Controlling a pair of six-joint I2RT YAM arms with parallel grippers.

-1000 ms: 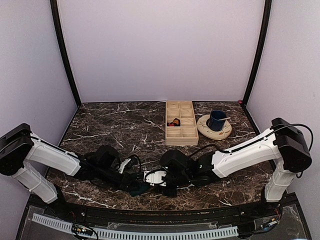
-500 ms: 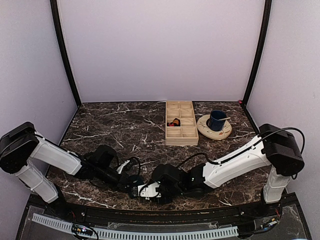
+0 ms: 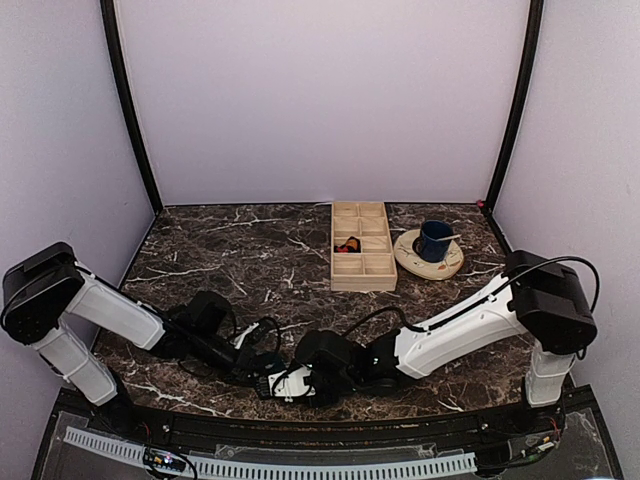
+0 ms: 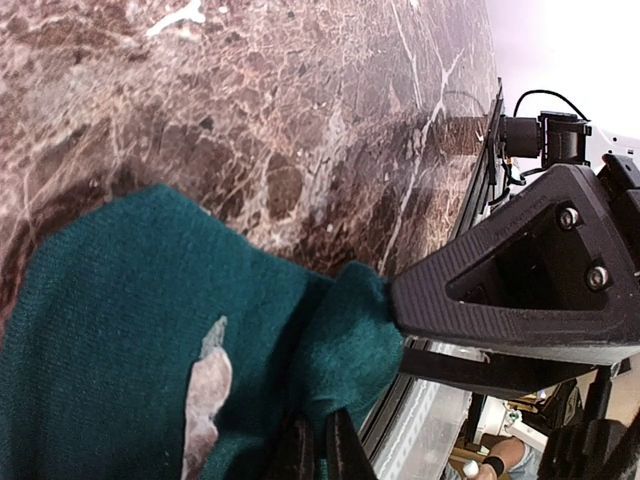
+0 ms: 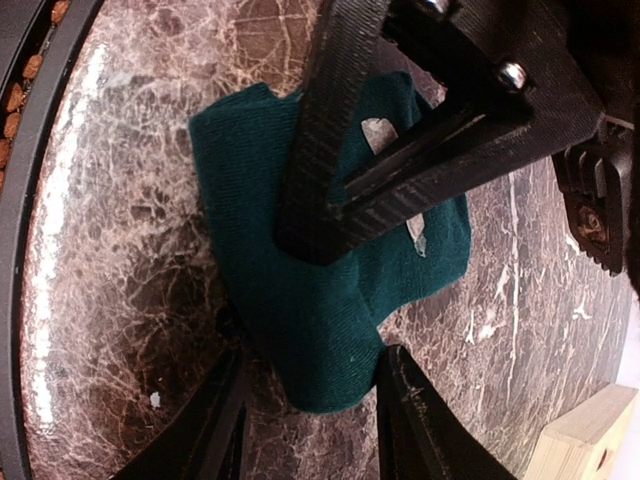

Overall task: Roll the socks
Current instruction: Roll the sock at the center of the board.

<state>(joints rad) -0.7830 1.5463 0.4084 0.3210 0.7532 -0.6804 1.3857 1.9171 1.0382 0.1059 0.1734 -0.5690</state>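
Where the two arms meet low over the near edge of the table [image 3: 230, 250], the green sock [image 5: 250, 200] lies bunched on the dark marble, close to the front rail. The left gripper [image 4: 318, 445] has its fingers pressed together with a fold of the sock pinched between them, and the cloth puckers up around the tips. A pale grey mark shows on the fabric beside that fold.

From the other side, the right gripper [image 5: 310, 345] straddles the sock's narrow end. Its fingers stand partway apart, one on each side of the cloth, and the end lies loosely between them. In the left wrist view, one of those black fingers touches the tip of the sock.

Further back, well apart from the arms, a wooden tray [image 3: 376, 268] sits on the table. The patterned sock [image 3: 348, 244] is a small dark and red lump in one of its left-hand compartments, about midway along. Just to the right of the tray, a dark blue mug [image 3: 435, 240] stands on a cream plate [image 3: 412, 260].
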